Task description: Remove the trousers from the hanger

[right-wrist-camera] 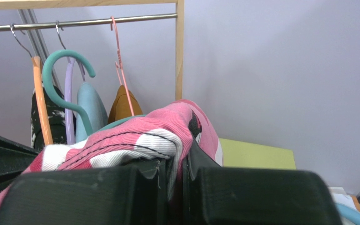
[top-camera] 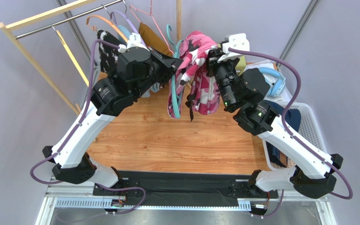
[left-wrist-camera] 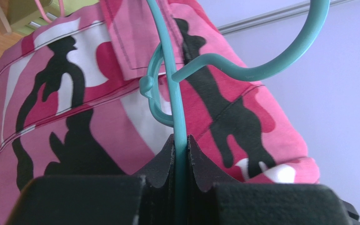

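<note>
Top view: the pink trousers (top-camera: 198, 70) hang draped over a teal hanger (top-camera: 174, 96), held in the air above the table (top-camera: 168, 138) between the two arms and clear of the rail (top-camera: 50, 23). The left gripper (top-camera: 175, 63) meets the hanger from the left and the right gripper (top-camera: 211, 58) meets the fabric from the right. A dark blue heap (top-camera: 293, 121) lies in the basket (top-camera: 314, 117) at right. It may be the navy pair, but too little of it shows to be sure. Left wrist view: jaws pressed together on the hanger's thin teal bar (left-wrist-camera: 179, 108), which runs up between the pads. The camouflage cloth (left-wrist-camera: 74, 112) lies just behind the bar, and the hook curls off to the upper right. Right wrist view: jaws pinched on a fold of the pink cloth (right-wrist-camera: 135, 136) at the top of the drape, with fabric bunched between the pads. The teal hook (right-wrist-camera: 64, 63) stands free below the rail, touching nothing. Judgement: the step in hand is one arm anchoring the hanger while the other holds the garment. The next move calls for the right arm to let go of the cloth, while the left keeps the hanger fixed.
</note>
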Tool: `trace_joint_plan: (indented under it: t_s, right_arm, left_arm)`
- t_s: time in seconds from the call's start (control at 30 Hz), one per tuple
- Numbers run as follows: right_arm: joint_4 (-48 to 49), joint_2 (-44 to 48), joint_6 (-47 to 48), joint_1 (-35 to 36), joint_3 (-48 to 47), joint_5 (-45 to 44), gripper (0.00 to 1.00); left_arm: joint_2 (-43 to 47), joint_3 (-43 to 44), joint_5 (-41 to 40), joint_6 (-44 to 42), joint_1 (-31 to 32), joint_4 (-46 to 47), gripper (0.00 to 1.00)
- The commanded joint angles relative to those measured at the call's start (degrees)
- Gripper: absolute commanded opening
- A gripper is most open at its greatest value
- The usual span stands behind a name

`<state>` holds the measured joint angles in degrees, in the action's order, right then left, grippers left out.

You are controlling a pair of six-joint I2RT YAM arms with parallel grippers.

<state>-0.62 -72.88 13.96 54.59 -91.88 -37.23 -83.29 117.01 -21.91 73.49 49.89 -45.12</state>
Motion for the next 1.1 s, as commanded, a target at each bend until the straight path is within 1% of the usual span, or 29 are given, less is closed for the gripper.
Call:
trace_joint_plan:
  t_s: [0.0,0.37,0.57,0.67,0.7,0.83,0.87,0.93,0.97,1.0,1.03,1.07]
  right_arm:
    - [11.1,4.1,3.7,-0.7,-6.5,-1.4,0.00]
    - [9.0,4.4,9.3,-3.6,-11.8,-4.1,0.00]
    - [8.3,8.4,12.1,-7.7,-7.5,-7.4,0.00]
    - [7.4,11.8,12.7,-11.1,-3.7,-9.3,0.00]
    - [6.8,12.7,11.8,-13.3,-1.8,-10.0,0.00]
    - [4.8,17.6,11.7,-18.6,2.6,-11.7,0.00]
    - [4.6,18.4,12.4,-19.5,3.4,-12.2,0.00]
    - [4.6,20.5,14.6,-21.9,6.4,-13.8,0.00]
    - [4.7,21.3,15.2,-22.6,7.5,-14.4,0.00]
    - [4.6,22.1,15.7,-24.2,8.5,-15.4,0.00]
    - [4.6,23.5,16.6,-25.0,10.2,-16.1,0.00]
    - [4.2,24.2,17.0,-25.7,10.9,-16.8,0.00]
  left_arm:
    - [2.2,-1.2,-1.3,-0.5,0.0,0.4,0.00]
    - [3.7,-5.9,1.1,-1.2,0.0,-0.1,0.00]
    - [5.8,-9.0,2.7,-1.9,0.0,-0.7,0.00]
    - [6.0,-9.1,5.1,-2.6,0.0,-0.2,0.00]
    - [6.1,-9.0,7.1,-3.3,0.0,0.3,0.00]
    - [6.3,-9.3,12.3,-7.0,0.0,3.0,0.00]
    - [6.4,-9.5,13.1,-7.8,0.0,5.3,0.00]
    - [6.3,-8.8,15.8,-12.6,0.0,7.8,0.00]
    - [5.9,-6.5,17.5,-14.7,-0.1,9.1,0.00]
    - [4.7,-4.6,18.2,-18.1,-0.1,8.9,0.00]
    - [3.9,-2.5,18.7,-19.8,-0.1,8.3,0.00]
    - [3.2,1.9,19.4,-21.0,-0.2,6.4,0.00]
